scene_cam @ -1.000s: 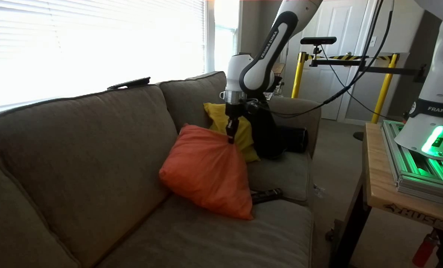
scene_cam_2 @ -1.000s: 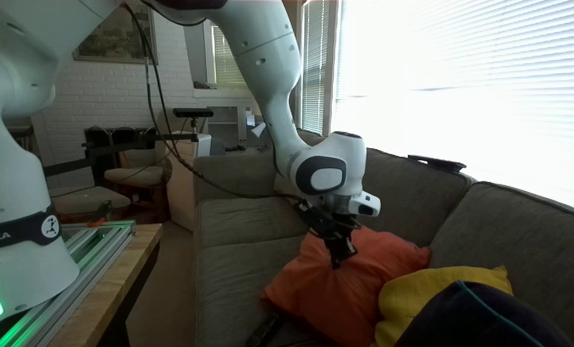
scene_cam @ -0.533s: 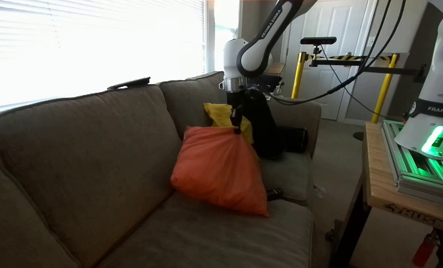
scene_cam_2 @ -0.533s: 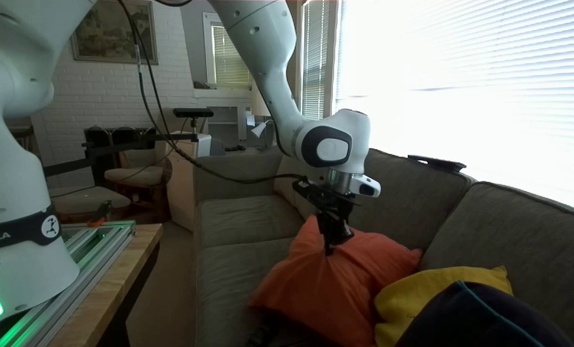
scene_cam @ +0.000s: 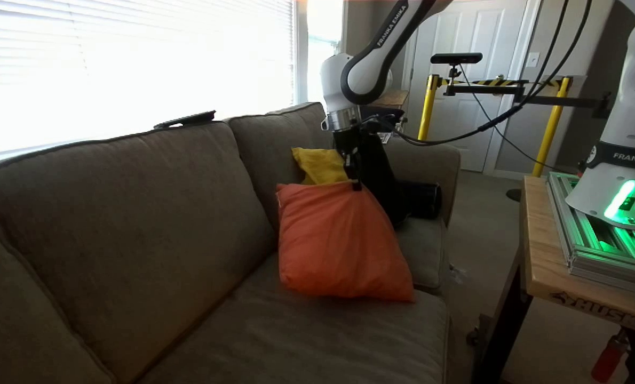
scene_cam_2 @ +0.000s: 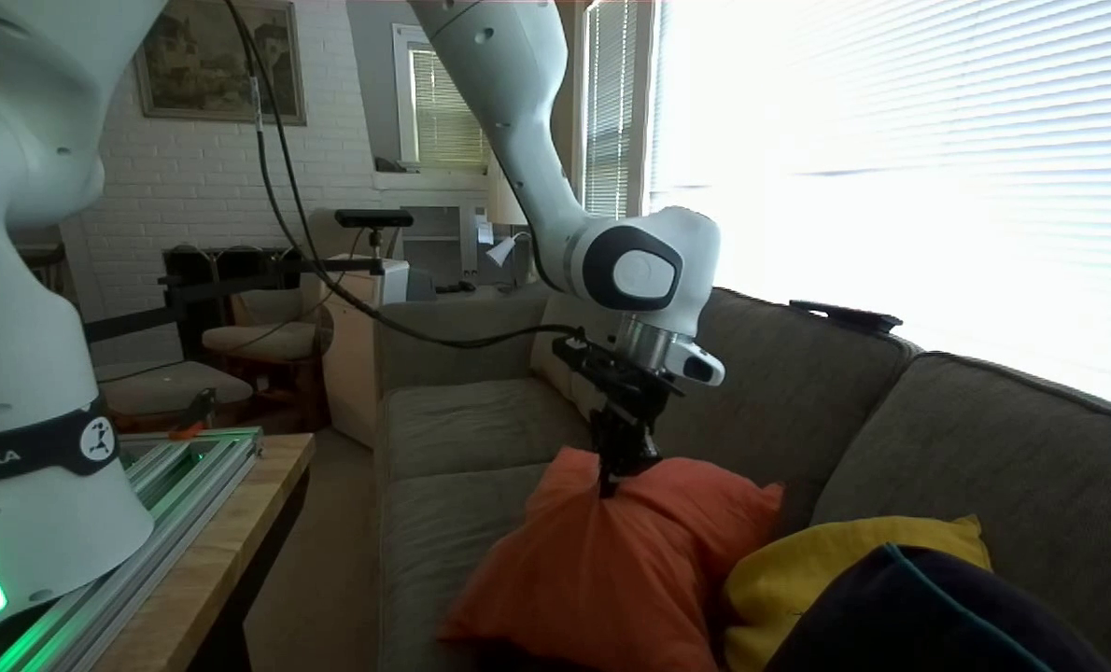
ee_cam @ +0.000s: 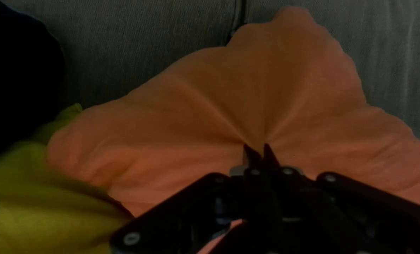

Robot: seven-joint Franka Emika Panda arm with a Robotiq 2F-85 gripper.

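My gripper is shut on a pinched fold of the orange pillow, in both exterior views (scene_cam: 356, 185) (scene_cam_2: 607, 487) and in the wrist view (ee_cam: 256, 151). The orange pillow (scene_cam: 339, 245) (scene_cam_2: 602, 569) (ee_cam: 301, 88) hangs tilted from the fingertips. Creases run out from the pinch. Its lower part is at the sofa seat; I cannot tell whether it is fully off it. A yellow pillow (scene_cam: 320, 164) (scene_cam_2: 817, 560) (ee_cam: 37, 204) lies beside it, partly hidden. A dark pillow with a teal edge (scene_cam_2: 929, 625) is next to the yellow one.
The grey-brown sofa (scene_cam: 109, 240) (scene_cam_2: 453, 523) has a high backrest with a flat black object (scene_cam: 187, 119) (scene_cam_2: 845, 315) on top. A black cylinder-like object (scene_cam: 427, 200) is near the armrest. The robot's wooden table (scene_cam: 541, 256) (scene_cam_2: 210, 560) faces the sofa.
My gripper has risen and moved toward the sofa's front edge, dragging the orange pillow along and tipping it more upright. The black remote-like object beside the pillow is now covered in an exterior view.
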